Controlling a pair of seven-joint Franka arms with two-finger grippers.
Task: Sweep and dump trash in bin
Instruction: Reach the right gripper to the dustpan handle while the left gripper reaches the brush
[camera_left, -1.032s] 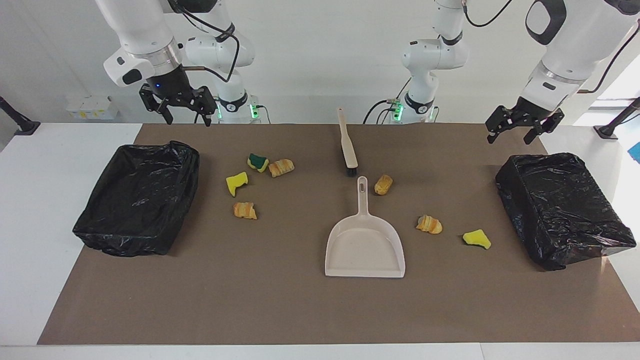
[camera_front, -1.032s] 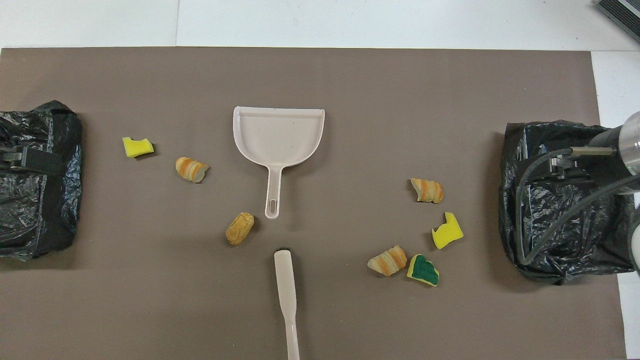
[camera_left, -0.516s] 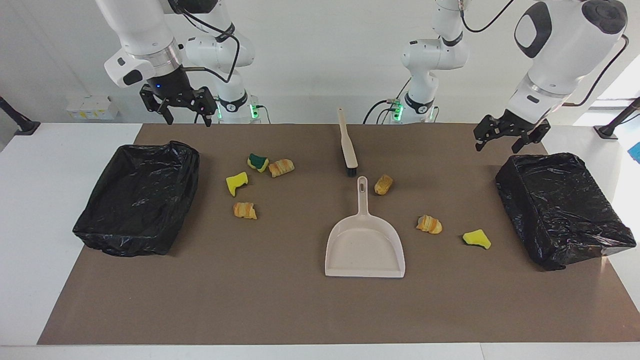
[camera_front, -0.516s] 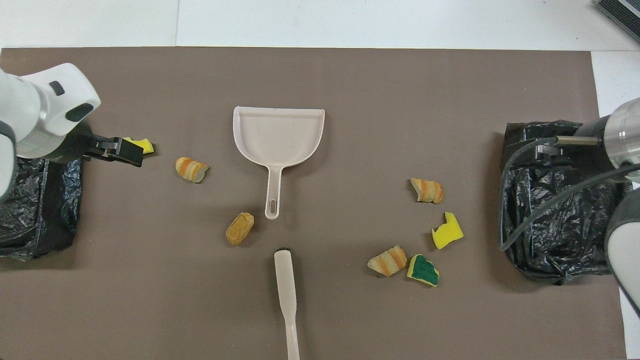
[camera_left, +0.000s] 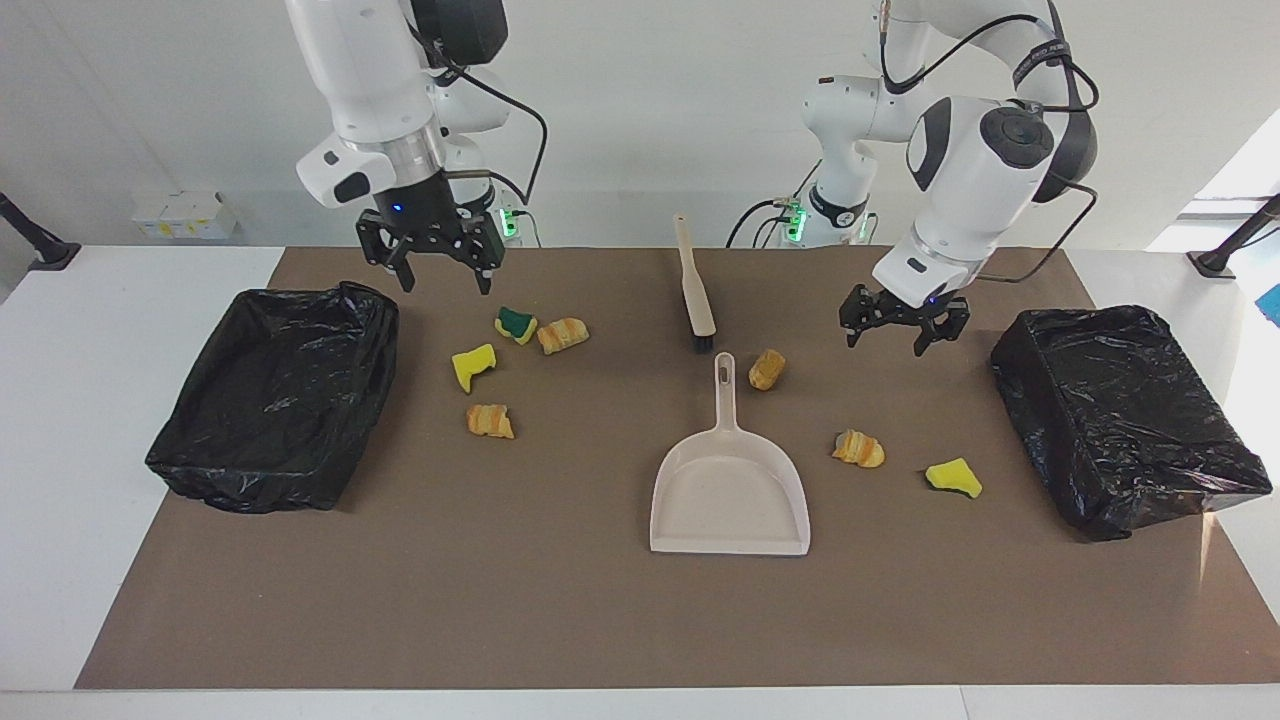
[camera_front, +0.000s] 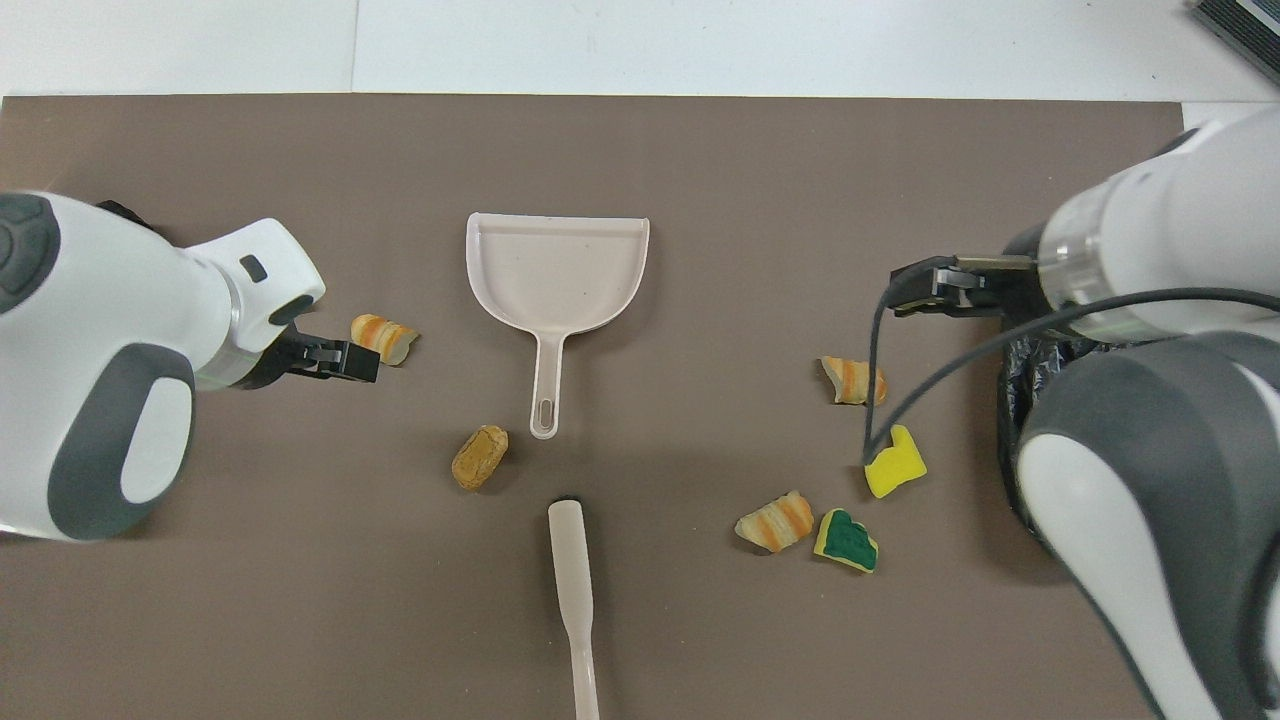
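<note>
Facing view first: we see the trash as seven little scraps lying on the brown mat (camera_left: 560, 620).

Four scraps sit toward the right arm's end of the table. One is a yellow sponge chunk (camera_left: 473, 366), one is a yellow sponge with a green top (camera_left: 515, 323), and it is just beside a tan-orange bread piece (camera_left: 562, 334). Another stripy bread piece (camera_left: 490, 420) lies farther from the robots than those.

Three more scraps sit toward the left arm's end. A brown bread lump (camera_left: 767, 369) lies just beside the dustpan handle. A stripy bread piece (camera_left: 858, 449) and a yellow sponge bit (camera_left: 953, 477) lie farther from the robots.

We see the right gripper (camera_left: 437, 262) up in the air over the mat, between the bin and the scraps. Its fingers are spread wide and hold nothing.

We see the left gripper (camera_left: 898, 325) up in the air over the mat, near the brown lump. Its fingers are spread wide too, and it holds nothing and touches nothing.

The beige dustpan (camera_left: 730, 495) is smooth plastic, wide and flat, with a thin handle pointing at the robots. The brush (camera_left: 695, 285) is long and beige with dark bristles, and its bristle end lies near the dustpan handle.

Two bins, one (camera_left: 275, 395) at the right arm's end and one (camera_left: 1125, 415) at the left arm's end, are lined with shiny, crinkly black bags.
</note>
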